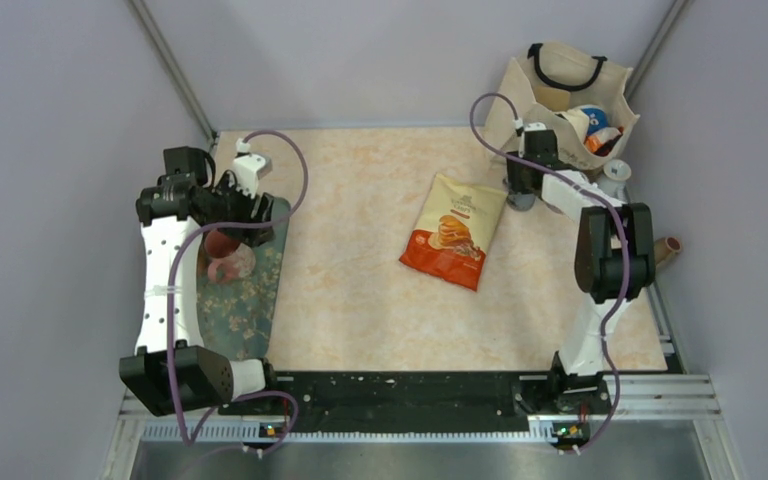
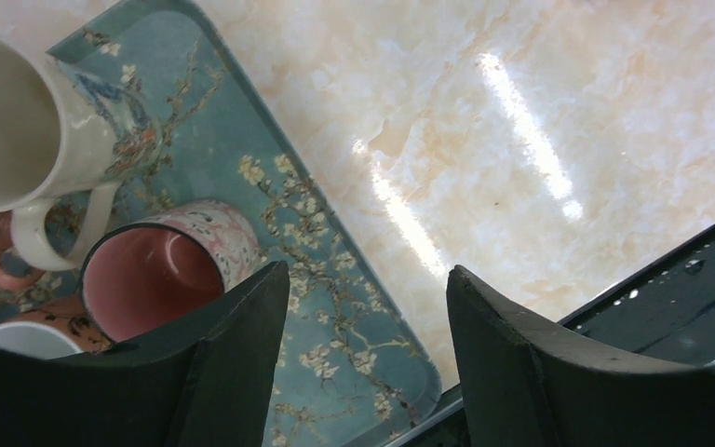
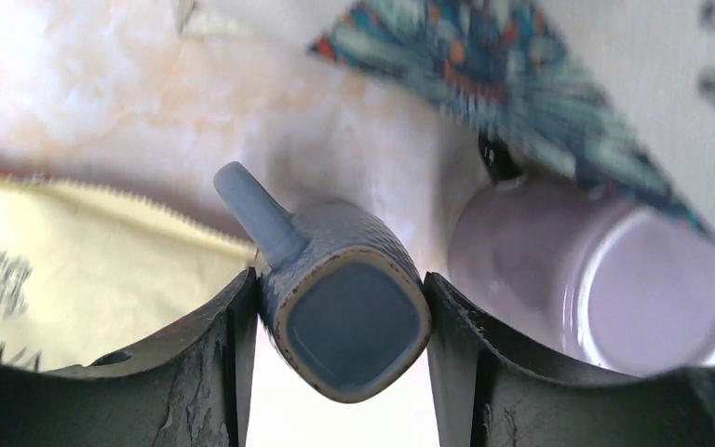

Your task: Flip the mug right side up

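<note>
A blue textured mug (image 3: 349, 326) stands upside down on the marble table, its squarish base facing the right wrist camera and its handle pointing up-left. My right gripper (image 3: 342, 277) is shut on it, one finger pressed against each side of the body. From above, this gripper (image 1: 520, 192) sits at the far right of the table over the blue mug (image 1: 521, 204), just in front of the tote bag. My left gripper (image 2: 365, 279) hangs open over the floral tray (image 2: 354, 363) with nothing between its fingers.
A lilac mug (image 3: 605, 279) stands right beside the right finger. A snack bag (image 1: 453, 230) lies mid-table. A filled tote bag (image 1: 570, 95) stands at the back right. On the tray (image 1: 250, 300) are a pink mug (image 2: 163, 270) and a white floral mug (image 2: 28, 121).
</note>
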Available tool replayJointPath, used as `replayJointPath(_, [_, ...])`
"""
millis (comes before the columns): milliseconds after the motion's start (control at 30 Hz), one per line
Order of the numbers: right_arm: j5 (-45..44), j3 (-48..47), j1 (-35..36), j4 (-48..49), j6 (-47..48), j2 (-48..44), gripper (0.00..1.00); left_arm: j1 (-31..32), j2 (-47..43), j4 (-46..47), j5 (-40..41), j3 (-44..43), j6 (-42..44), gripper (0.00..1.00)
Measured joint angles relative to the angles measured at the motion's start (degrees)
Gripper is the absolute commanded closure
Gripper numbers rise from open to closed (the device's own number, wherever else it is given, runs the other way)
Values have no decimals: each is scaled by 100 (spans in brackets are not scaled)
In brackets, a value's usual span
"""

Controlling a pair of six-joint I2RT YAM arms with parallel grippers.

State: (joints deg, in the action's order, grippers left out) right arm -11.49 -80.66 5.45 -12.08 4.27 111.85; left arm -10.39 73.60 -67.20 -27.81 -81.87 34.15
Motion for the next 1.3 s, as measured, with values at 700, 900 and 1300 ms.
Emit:
replayJointPath(700, [1659, 2411, 468, 981, -3112, -3630, 100, 1078, -74, 2380, -2367, 433, -3663, 25])
replayJointPath(900, [1956, 2494, 1585, 1926, -4330, -4240, 100, 1663, -74, 3654, -2697, 468, -5191, 27])
replayJointPath(1300, [2013, 2470, 2962, 3598, -5348, -4175, 100, 2188, -74, 5117, -2828, 472, -6577, 33])
